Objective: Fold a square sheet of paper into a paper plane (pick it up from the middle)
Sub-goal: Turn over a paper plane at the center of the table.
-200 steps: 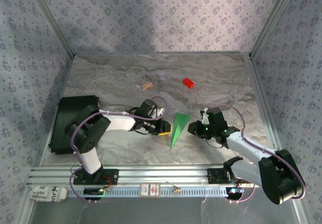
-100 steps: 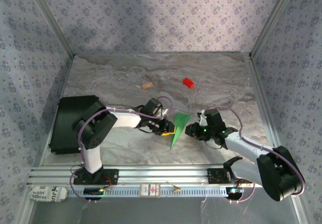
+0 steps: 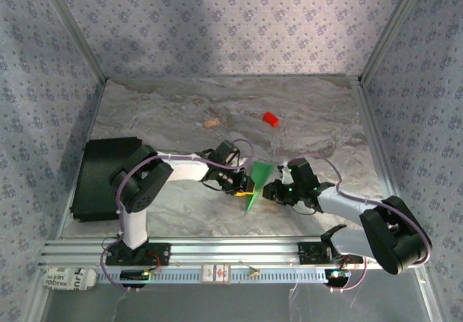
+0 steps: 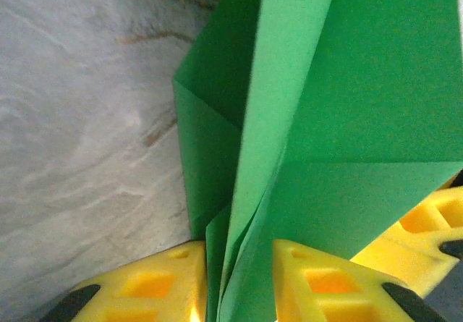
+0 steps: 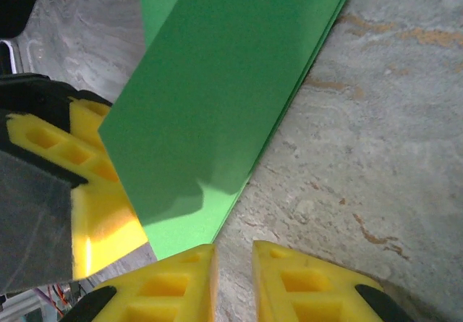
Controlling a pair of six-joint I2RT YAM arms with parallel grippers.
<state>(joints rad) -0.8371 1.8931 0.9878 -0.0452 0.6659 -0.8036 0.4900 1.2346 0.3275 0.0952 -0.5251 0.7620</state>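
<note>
The green paper plane [image 3: 258, 177] is a narrow folded dart, its tip pointing toward the near edge, at the middle of the marble table [image 3: 318, 112]. My left gripper [image 3: 244, 187] comes at it from the left. In the left wrist view the folded layers of the plane [image 4: 347, 83] stand between the yellow fingers of the left gripper [image 4: 239, 282], which is still part open around them. My right gripper [image 3: 270, 190] sits against the plane's right side. Seen from the right wrist, the right gripper [image 5: 233, 282] has a narrow gap showing bare table, with the plane's [image 5: 217, 83] edge just left of it.
A small red block [image 3: 270, 119] and a tiny tan piece [image 3: 211, 124] lie farther back. A black pad [image 3: 105, 177] covers the table's left side. An aluminium rail [image 3: 217, 253] runs along the near edge, and patterned walls close in three sides.
Both grippers have closed in on the green paper, the left reaching rightward and the right moving leftward. The paper has stayed in nearly the same spot.
</note>
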